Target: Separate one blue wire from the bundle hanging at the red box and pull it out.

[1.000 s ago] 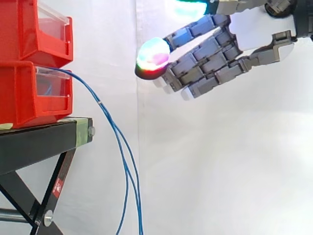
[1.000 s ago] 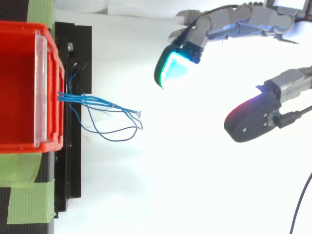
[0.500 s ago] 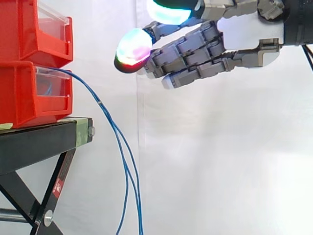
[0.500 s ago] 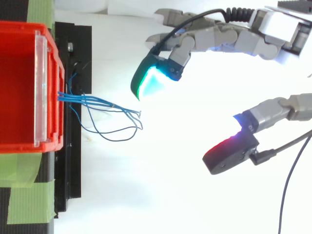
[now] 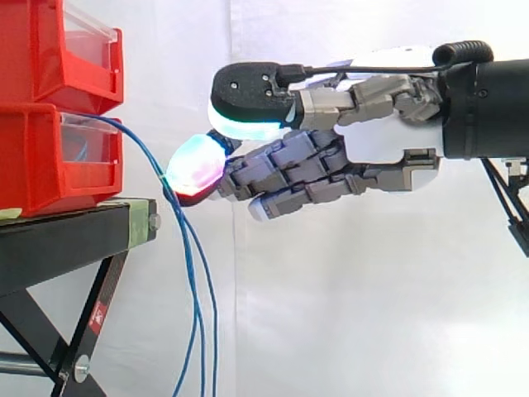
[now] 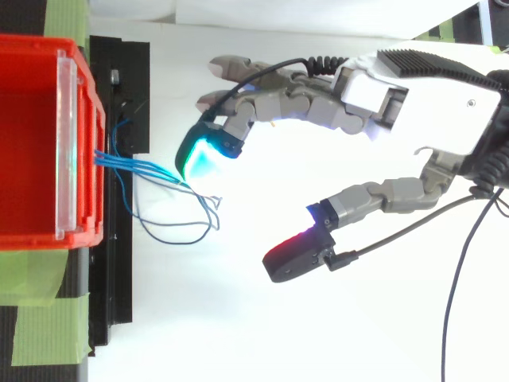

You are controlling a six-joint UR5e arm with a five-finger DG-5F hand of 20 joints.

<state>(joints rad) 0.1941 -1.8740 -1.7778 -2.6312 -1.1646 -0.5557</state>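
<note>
A white curtain [image 5: 347,289] hangs behind the black stand [image 5: 66,240], which carries two stacked red bins [image 5: 33,157]. The blue wires [image 5: 194,273] run out over the lower bin's clear front and droop past the stand's edge. My fingers [image 5: 285,165] are spread and hold nothing, with one glowing pad against the wires.

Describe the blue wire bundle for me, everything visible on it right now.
The blue wires are thin, flexible strands. They leave the front of the lower red bin together, arc past the edge of the black stand and hang slack. From above they fan out, one forming a loose loop. One of the fingers of the open hand touches them beside the bin; nothing pinches them.
</note>
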